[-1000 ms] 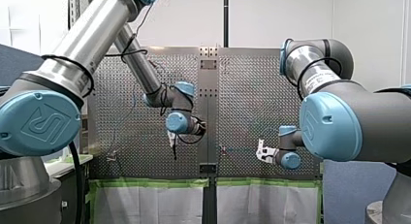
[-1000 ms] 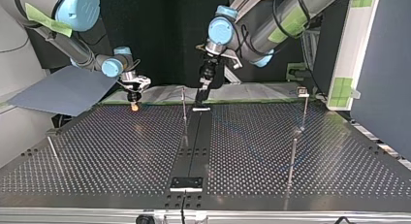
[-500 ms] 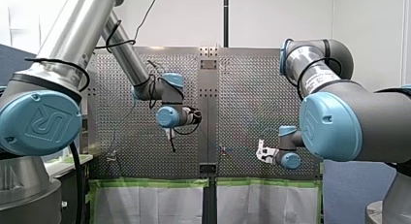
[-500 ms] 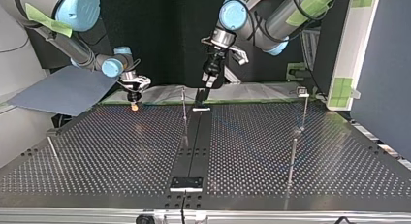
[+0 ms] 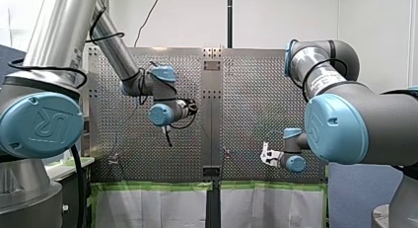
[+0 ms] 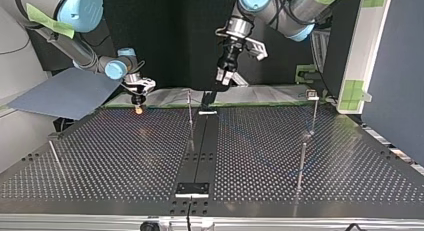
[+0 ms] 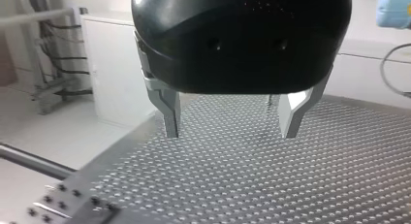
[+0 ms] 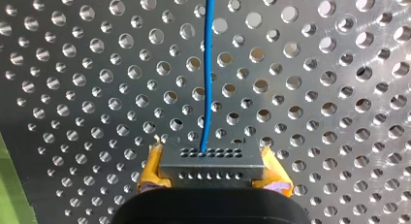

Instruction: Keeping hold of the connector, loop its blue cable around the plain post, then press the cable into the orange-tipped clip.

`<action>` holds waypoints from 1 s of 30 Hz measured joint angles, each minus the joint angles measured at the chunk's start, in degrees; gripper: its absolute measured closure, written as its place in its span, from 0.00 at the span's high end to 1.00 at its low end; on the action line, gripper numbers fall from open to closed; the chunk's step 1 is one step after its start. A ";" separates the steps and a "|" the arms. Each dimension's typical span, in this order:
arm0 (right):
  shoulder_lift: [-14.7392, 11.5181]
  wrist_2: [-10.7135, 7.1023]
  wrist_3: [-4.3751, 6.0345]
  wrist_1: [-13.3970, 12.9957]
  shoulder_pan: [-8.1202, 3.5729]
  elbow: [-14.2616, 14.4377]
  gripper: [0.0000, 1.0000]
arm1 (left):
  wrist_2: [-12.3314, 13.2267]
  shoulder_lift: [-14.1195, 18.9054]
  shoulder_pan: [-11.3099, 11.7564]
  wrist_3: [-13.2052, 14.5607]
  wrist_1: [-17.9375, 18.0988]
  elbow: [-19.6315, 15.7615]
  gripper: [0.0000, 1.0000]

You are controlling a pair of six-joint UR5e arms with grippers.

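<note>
My right wrist view is showing what the wide views are not. My right gripper (image 8: 209, 155) is clamping the connector (image 8: 209, 167) between its yellow pads (image 8: 151, 169), closed on its two ends. The connector is lying with its long axis across the gripper, pad to pad, and its face of small holes is pointing ahead. The cable (image 8: 208, 73) is leaving that face and running straight ahead, close over the table (image 8: 315, 88).

In the top view that gripper is hanging low at the table's far edge, at the view's left, and I cannot make out the cable there.

My left wrist view is showing my left gripper (image 7: 231, 124) spread wide, holding nothing, above the table.

In the front view a joint cap (image 5: 42, 125) is bearing the letters UR. The label (image 5: 323, 82) on my right arm is too small to read.
</note>
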 joint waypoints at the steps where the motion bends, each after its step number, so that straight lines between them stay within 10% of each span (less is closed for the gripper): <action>1: 0.00 0.01 0.01 -0.02 0.04 -0.01 0.00 | -0.04 0.53 0.08 0.02 0.53 -0.54 1.00; 15: 0.01 0.90 -0.40 0.82 0.27 -0.01 0.00 | -0.13 7.61 1.13 0.92 7.58 -8.23 1.00; 30: 0.00 1.99 -1.53 2.02 0.20 -0.01 0.00 | -0.12 5.74 1.38 2.74 7.11 -15.87 1.00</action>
